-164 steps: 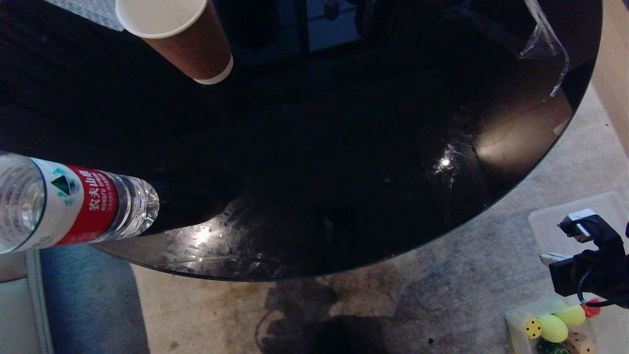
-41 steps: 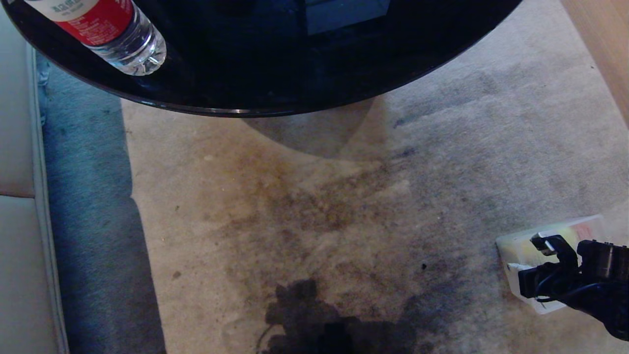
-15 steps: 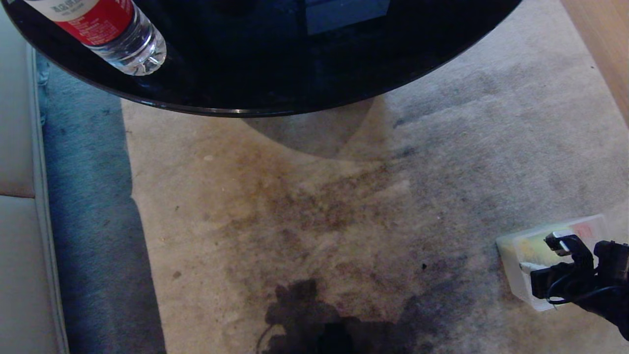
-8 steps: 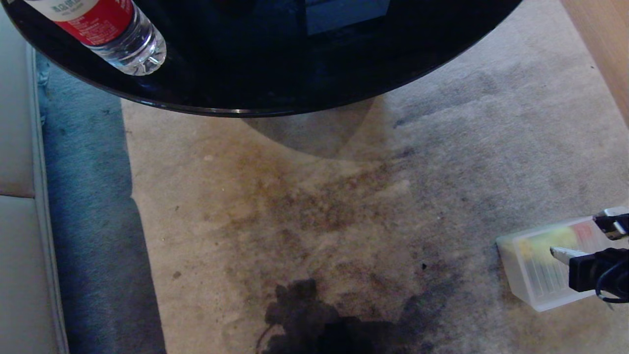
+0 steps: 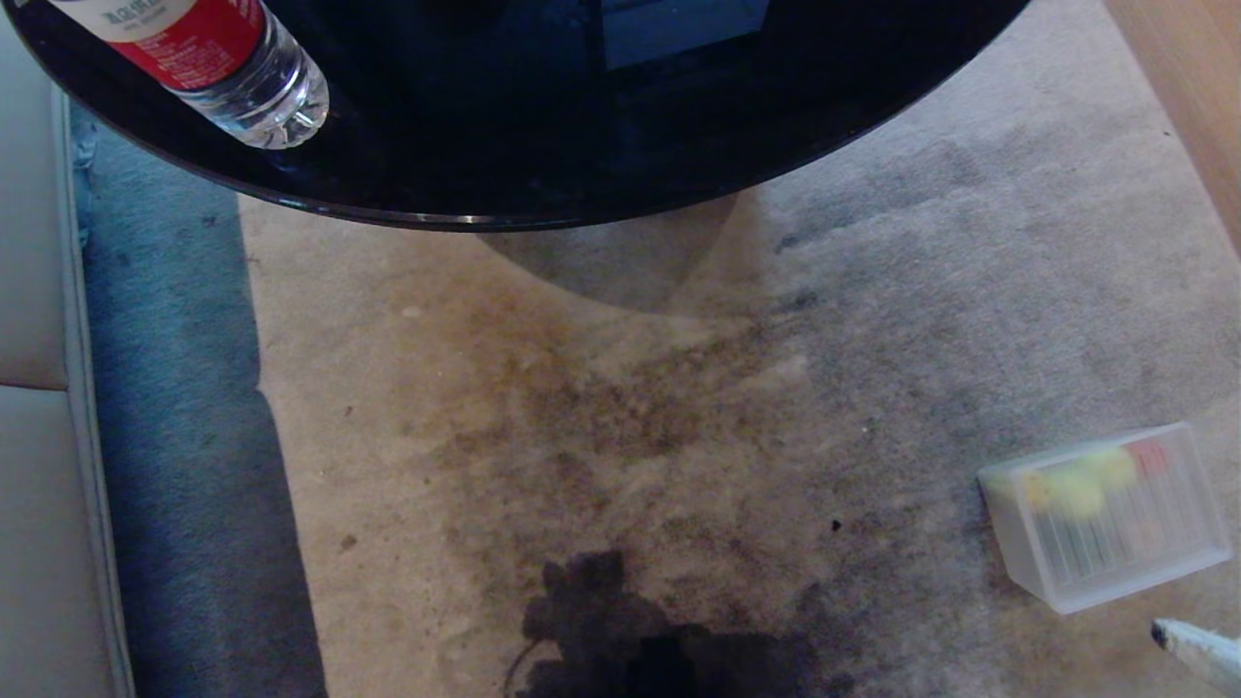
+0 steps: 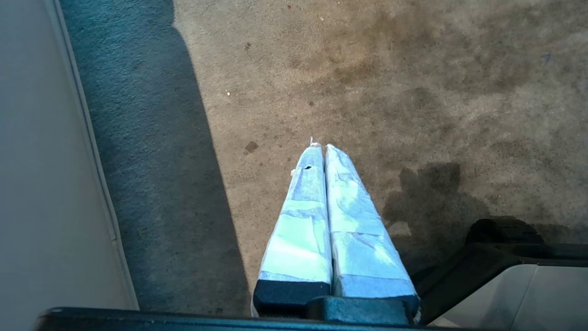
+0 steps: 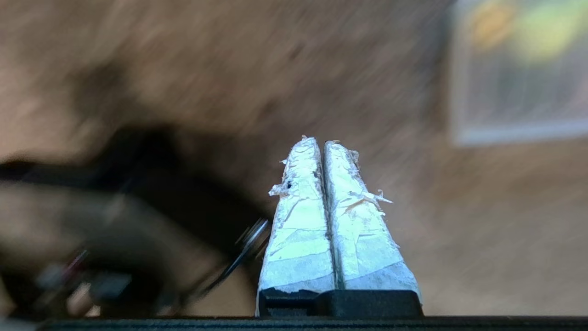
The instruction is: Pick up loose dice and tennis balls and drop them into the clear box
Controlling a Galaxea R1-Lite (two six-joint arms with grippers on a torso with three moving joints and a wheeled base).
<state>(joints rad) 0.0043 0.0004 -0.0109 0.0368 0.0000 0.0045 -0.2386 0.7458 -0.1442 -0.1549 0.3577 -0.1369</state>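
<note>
Clear box (image 5: 1105,514) sits on the carpet (image 5: 679,407) at the robot's right, lid (image 5: 1129,528) on top (ribbed, translucent), long axis running roughly left-right with a slight tilt. Through the plastic: blurred yellow-green blobs that read as the tennis balls (image 5: 1071,485) and a red patch (image 5: 1152,454), probably one of the dice; can't count pieces. No loose dice or balls visible anywhere on the carpet, so my read is the collecting is done or close to it. Right gripper (image 5: 1159,635): only a taped fingertip shows at the bottom right corner of the head view, just beside the box on the robot's side of it, not touching; right wrist view has both fingers (image 7: 298,207) pressed together, nothing between them. Left gripper (image 6: 321,149) likewise closed and empty, hanging over bare carpet near the sofa edge (image 6: 46,161), well apart from the box. Key relation: the box lies ahead of the right gripper and slightly to its left, so the right arm is clearly the nearer one for any further work there. The dark round surface (image 5: 543,126) with a water bottle (image 5: 228,63) is further ahead, irrelevant to the task.
</note>
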